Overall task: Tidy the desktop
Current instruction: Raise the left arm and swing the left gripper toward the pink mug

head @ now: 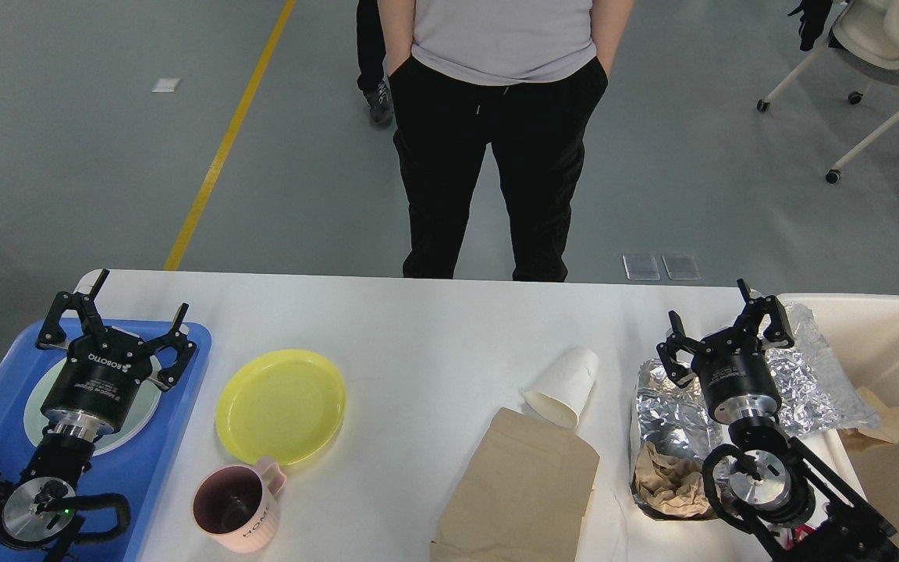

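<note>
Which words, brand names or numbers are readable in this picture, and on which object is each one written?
"ROBOTIQ": white letters on the black body of the left hand, seen upside down.
Small white print beside it on the same hand: too small to read.
Embossed word on the pink mug: too faint to read with certainty.
Right hand: no text readable.

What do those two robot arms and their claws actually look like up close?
Both arms are black with shiny silver metal discs at the joints. Each ends in a round black cylinder carrying two jointed black fingers. The left gripper has white "ROBOTIQ" lettering on its body and a small green light lower down the arm. The right gripper looks the same; black cables loop beside its wrist.
</note>
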Robot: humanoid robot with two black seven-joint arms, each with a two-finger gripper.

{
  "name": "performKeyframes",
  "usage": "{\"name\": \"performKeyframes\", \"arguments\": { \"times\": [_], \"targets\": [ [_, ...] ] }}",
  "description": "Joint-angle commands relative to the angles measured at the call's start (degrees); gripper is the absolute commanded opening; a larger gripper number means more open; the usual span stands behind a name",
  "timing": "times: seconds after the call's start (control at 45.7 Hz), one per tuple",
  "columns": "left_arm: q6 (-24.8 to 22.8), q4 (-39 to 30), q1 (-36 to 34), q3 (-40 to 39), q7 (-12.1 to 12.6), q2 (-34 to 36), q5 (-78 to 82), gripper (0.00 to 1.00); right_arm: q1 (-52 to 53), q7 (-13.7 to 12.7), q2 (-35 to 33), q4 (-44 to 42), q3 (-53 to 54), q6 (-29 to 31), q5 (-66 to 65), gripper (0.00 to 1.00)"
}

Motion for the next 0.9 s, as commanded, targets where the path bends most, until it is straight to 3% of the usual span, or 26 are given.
{"name": "performKeyframes", "arguments": {
  "times": [0.0,0.262,0.437,0.525,0.656,0.765,0.875],
  "targets": [
    [0.08,0.01,0.05,-0.52,-0.51,-0.07,-0.03,0.98,0.00,0.00,0.00,-0.01,0.00,0.01,0.00,1.00],
    [0.43,0.01,-0.03,1.14,-0.52,0.80,-0.03,0.98,0.00,0.00,0.00,-0.01,0.00,-0.07,0.00,1.00],
    [0.61,0.44,-6.26,10.96,-0.52,14.68,-0.03,0.98,0.00,0.00,0.00,-0.01,0.00,0.01,0.00,1.00],
    [0.34,1.06,-13.37,22.73,-0.25,21.53,-0.03,0.98,0.00,0.00,0.00,-0.01,0.00,-0.07,0.00,1.00],
    [-1.06,0.97,-28.31,47.24,-0.08,32.43,0.23,0.98,0.00,0.00,0.00,-0.01,0.00,0.01,0.00,1.00],
    [-8.08,0.80,-45.70,67.63,0.18,37.19,0.14,0.98,0.00,0.00,0.00,0.08,0.00,0.01,0.00,1.00],
    [-14.68,0.80,-65.65,90.31,0.45,37.20,1.02,0.98,0.00,0.00,0.00,0.08,0.00,0.01,0.00,1.00]
  ]
}}
